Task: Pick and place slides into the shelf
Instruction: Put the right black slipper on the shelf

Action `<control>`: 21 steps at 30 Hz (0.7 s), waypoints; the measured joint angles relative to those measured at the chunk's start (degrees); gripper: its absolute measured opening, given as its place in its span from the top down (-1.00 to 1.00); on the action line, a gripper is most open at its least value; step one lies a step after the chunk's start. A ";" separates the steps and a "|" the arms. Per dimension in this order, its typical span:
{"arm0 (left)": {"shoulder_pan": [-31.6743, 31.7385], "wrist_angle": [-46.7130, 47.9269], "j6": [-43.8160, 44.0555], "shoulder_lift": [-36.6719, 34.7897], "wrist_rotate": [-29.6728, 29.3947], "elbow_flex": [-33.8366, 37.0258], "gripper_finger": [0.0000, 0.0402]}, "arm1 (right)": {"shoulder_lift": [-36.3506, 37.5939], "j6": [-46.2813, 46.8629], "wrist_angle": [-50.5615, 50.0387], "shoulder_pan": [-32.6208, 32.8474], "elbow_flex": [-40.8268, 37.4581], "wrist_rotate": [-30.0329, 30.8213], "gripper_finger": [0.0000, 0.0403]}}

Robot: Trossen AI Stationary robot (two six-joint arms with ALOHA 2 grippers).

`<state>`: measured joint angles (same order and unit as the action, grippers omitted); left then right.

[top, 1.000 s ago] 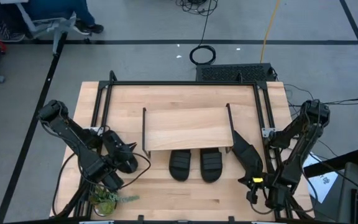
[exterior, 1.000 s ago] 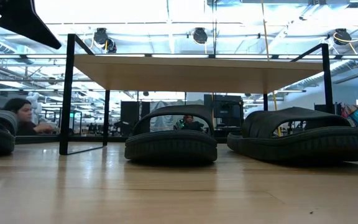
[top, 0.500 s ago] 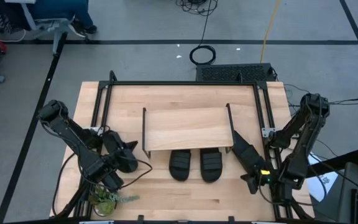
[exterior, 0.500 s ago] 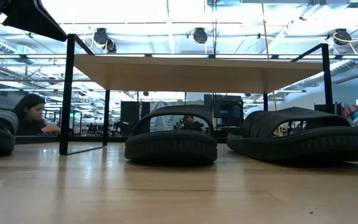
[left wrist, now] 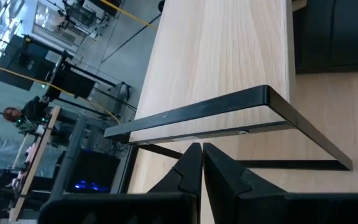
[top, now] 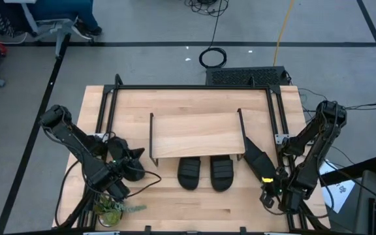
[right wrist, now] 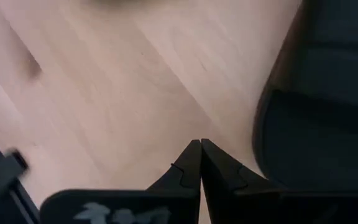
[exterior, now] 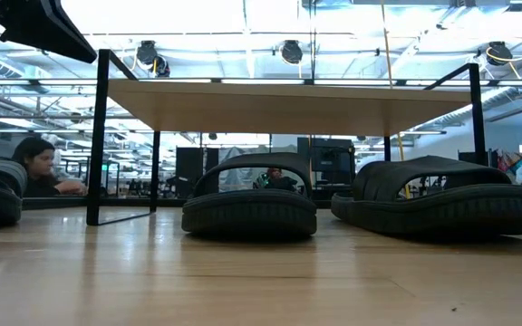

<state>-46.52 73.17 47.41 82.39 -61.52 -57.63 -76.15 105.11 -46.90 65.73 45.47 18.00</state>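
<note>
Sitting under the shelf, two slides were placed; both closed claws held nothing, others remained.

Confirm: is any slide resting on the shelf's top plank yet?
No: in the high view the shelf top plank is bare, and two slides sit on the table under its front edge.

A light wooden table was seen carrying the shelf near its middle. Two slides lay side by side on the tabletop, partly tucked under the shelf's front edge. Another slide lay just beside the shelf's right legs.
</note>
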 joint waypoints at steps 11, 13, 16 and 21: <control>0.00 0.13 2.80 0.00 1.87 0.00 0.89 | -1.62 -13.32 -24.28 -2.69 10.84 -5.75 1.00; 0.00 0.11 4.27 0.00 1.93 0.00 0.89 | -3.05 -16.96 -31.82 -3.28 14.58 -4.54 1.00; -0.01 0.11 6.69 0.00 1.99 0.00 0.89 | -5.91 -24.38 -36.88 -3.61 17.63 -4.22 1.00; -0.01 0.11 9.04 0.00 2.10 0.00 0.89 | -10.14 -33.71 -32.49 -4.17 16.68 -10.66 1.00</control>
<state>-46.53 73.28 56.45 82.39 -59.42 -57.63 -86.29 71.41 -79.39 61.56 62.15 7.34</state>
